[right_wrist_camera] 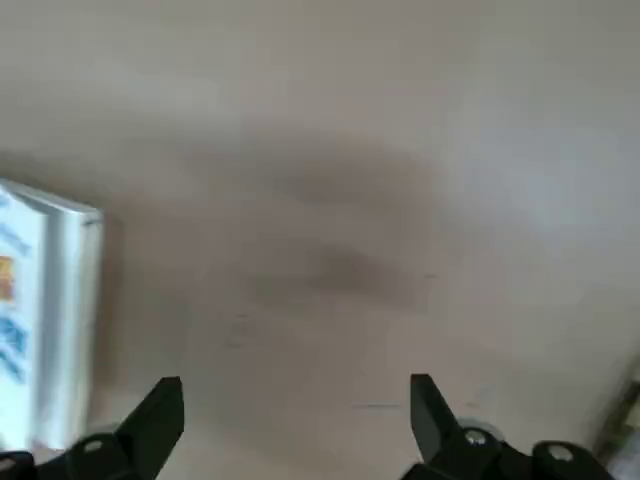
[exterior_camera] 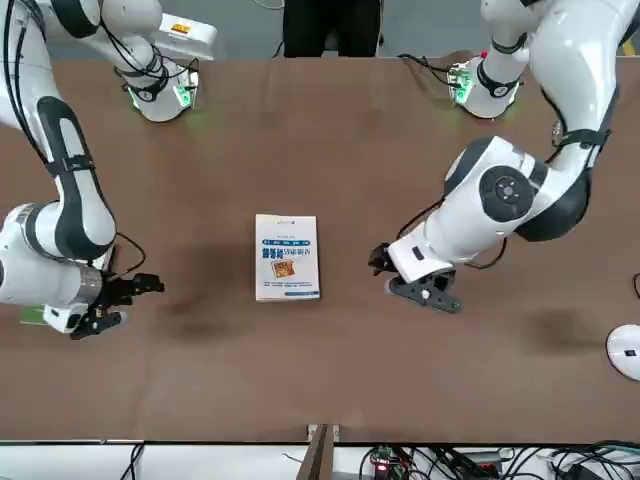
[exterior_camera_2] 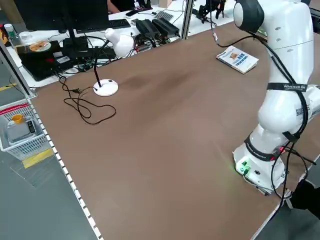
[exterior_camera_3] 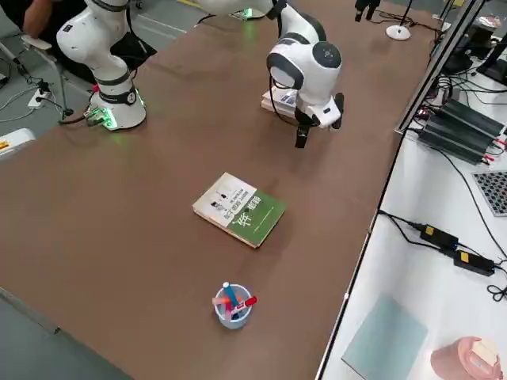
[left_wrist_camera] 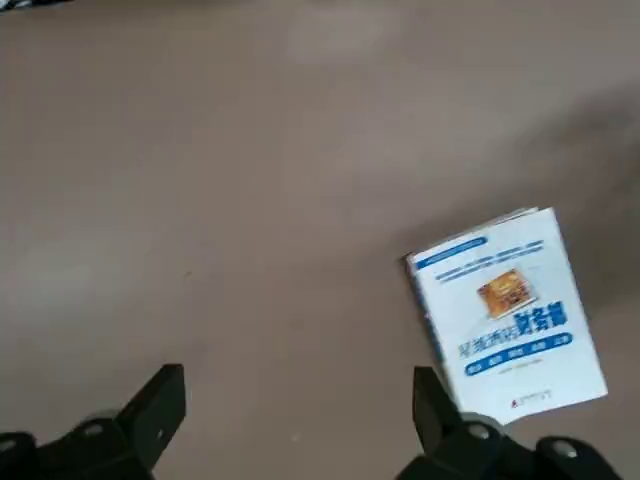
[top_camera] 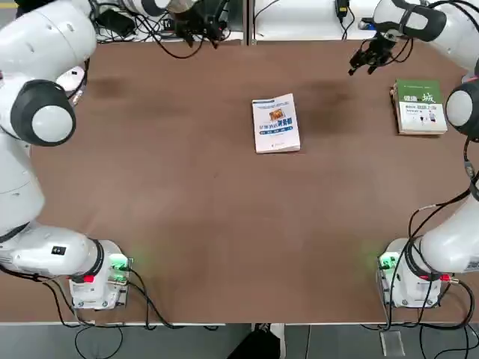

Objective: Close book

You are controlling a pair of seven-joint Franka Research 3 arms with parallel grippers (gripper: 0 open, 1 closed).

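Both jaws spread; one book closed.

The book lying shut mid-table carries a blue title in Chinese characters under a small orange picture, but the characters are too small to make out. The green-and-white book near the table's right edge also bears large Chinese characters; "城" can just be read. A black band on the left arm holds small lettering, unreadable.
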